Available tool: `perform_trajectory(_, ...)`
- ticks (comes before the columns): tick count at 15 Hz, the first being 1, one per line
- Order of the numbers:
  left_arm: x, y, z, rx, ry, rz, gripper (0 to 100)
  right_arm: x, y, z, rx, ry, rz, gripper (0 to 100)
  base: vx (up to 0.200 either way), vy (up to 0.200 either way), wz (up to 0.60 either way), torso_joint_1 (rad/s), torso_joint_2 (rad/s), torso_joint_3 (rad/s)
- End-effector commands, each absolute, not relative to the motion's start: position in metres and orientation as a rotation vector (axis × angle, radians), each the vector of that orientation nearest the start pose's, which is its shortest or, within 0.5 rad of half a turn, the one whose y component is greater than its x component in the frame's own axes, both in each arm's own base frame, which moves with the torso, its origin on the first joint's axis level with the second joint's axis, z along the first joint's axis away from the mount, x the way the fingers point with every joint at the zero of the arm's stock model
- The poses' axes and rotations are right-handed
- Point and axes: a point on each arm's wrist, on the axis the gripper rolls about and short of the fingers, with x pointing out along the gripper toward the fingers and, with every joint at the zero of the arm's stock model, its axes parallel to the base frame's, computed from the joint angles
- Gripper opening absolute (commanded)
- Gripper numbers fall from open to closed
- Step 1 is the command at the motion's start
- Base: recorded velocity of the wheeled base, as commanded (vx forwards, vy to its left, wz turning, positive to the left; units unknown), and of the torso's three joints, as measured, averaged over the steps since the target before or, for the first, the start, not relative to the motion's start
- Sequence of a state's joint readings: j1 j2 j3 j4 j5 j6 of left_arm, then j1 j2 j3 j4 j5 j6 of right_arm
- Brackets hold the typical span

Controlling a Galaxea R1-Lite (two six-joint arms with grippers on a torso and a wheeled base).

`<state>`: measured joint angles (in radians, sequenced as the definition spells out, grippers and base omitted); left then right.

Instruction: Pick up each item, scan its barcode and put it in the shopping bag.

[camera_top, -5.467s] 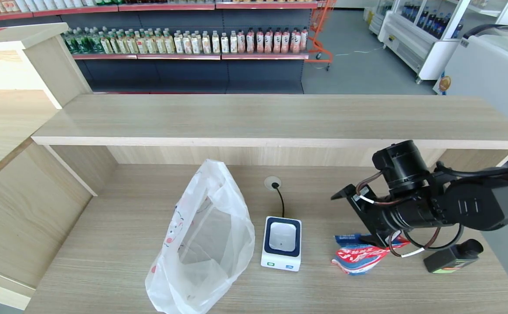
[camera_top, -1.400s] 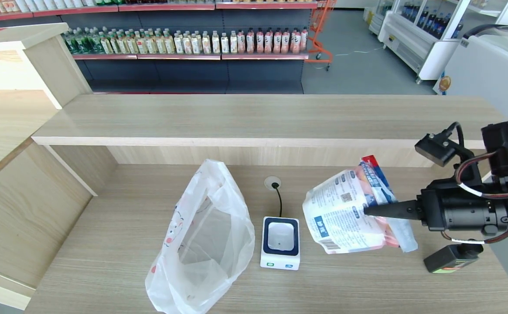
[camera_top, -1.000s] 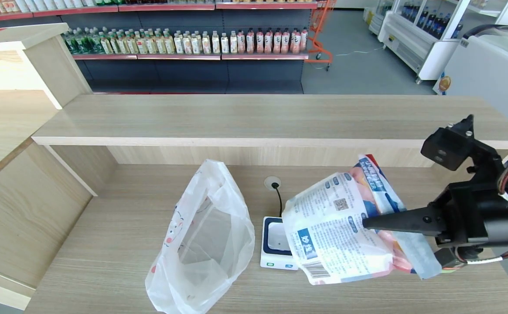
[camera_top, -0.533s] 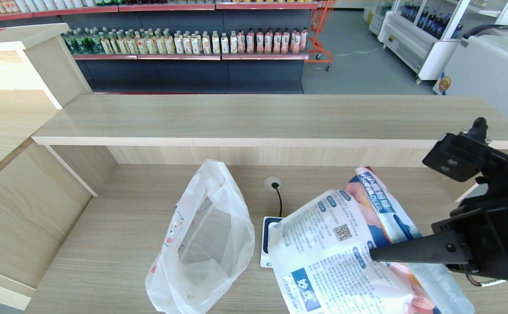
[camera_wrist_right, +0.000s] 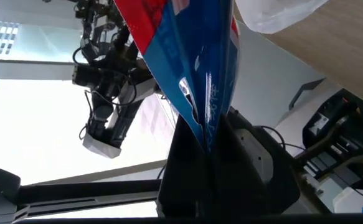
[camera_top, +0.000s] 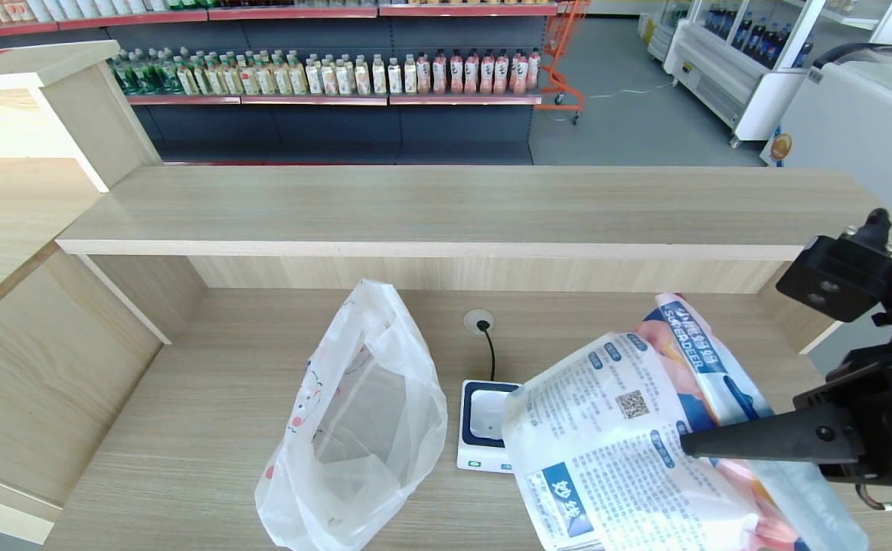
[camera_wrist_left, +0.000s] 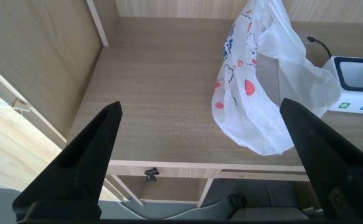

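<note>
The right gripper (camera_top: 691,446) is at the near right of the scene, above the tabletop (camera_top: 208,428). Its fingers are clamped on the snack package (camera_top: 614,444). The right wrist view shows this grip close up: the two dark fingers (camera_wrist_right: 187,162) press together on the package's blue sealed edge, and the rest of the snack package (camera_wrist_right: 193,50) stretches away from the right gripper (camera_wrist_right: 209,142).

In the head view the package is off the tabletop and tilted, with its printed white back facing up and a small square code showing on it. Its blue and pink side faces right, and its near end runs out of view. Its left edge covers the right side of the scanner (camera_top: 484,428).

The scanner is a small white box with a dark frame around its window, sitting on the tabletop near the middle. A black cable (camera_top: 491,352) runs from its far side to a round hole in the tabletop.

Just left of the scanner, the shopping bag (camera_top: 354,428) stands slumped. It is thin white plastic with red print, and its mouth is open toward the right.

The left gripper (camera_wrist_left: 200,107) has its fingers (camera_wrist_left: 100,149) spread wide apart with nothing between them. Past them lie the tabletop (camera_wrist_left: 156,93), the shopping bag (camera_wrist_left: 256,93) and the scanner (camera_wrist_left: 355,84).

A raised ledge (camera_top: 446,207) runs along the far side of the tabletop.
</note>
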<state>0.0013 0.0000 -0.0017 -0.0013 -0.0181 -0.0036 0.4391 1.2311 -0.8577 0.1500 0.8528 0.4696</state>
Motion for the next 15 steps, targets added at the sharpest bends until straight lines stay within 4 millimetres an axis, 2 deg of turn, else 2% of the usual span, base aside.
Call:
perform_trajectory(1,-0.023,0.0,0.076,-0.005,-0.003,-0.017,100,0.151,0.083,0.242,0.519,0.825,1.083,0,0.0,0.0,0.0,0.0,0.0,0.0)
perform_trajectory(9,-0.023,0.0,0.076,-0.005,-0.003,-0.017,100,0.157,0.083,0.239,0.5,0.808,1.06,0,0.0,0.0,0.0,0.0,0.0,0.0)
perform_trajectory(12,-0.023,0.0,0.076,-0.003,-0.003,-0.017,100,0.193,0.085,0.214,0.157,0.677,0.991,0,0.0,0.0,0.0,0.0,0.0,0.0)
perform_trajectory(14,-0.023,0.0,0.076,-0.005,-0.003,-0.017,100,0.224,0.078,0.193,-0.08,0.566,1.005,0,0.0,0.0,0.0,0.0,0.0,0.0)
perform_trajectory(15,-0.023,0.0,0.076,-0.003,-0.003,-0.017,100,0.249,0.077,0.174,-0.226,0.494,1.024,0,0.0,0.0,0.0,0.0,0.0,0.0)
